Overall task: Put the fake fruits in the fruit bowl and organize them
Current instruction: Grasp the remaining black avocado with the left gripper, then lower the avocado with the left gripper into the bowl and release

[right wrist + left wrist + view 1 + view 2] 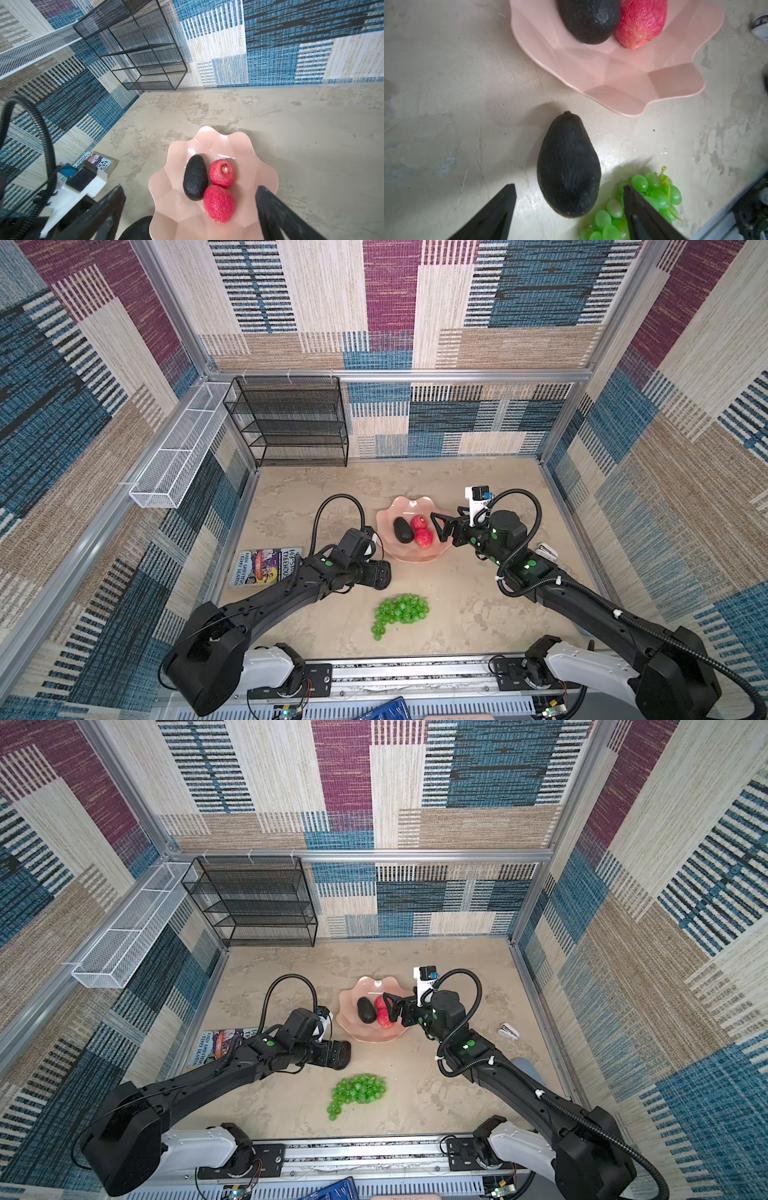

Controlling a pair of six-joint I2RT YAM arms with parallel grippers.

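In the middle of the table [457,614] sits the bowl [409,551], holding one avocado [403,530] and two apples [419,522] [423,538]. The three are packed together around the middle of the dish, which, as I judge it, leaves some room around them for what is still outside. That avocado lies with its long axis running near to far and its narrow end far, flank against both apples. The apples sit one behind the other, the far one stem up. The right gripper [436,526] hangs above the bowl's right rim, jaws spread wide and empty. Just off the bowl's near-left rim, the second avocado [568,166] lies on the table under the left gripper [569,185], narrow stem end toward the bowl and fat end toward the wrist. The jaws stand apart on either side of that fat end, touching nothing and set across the short axis, probably because that is the narrower span to close on. The grapes [401,612] lie on the table nearer the robot, the bunch stretched left to right with its thin tail trailing near-left.
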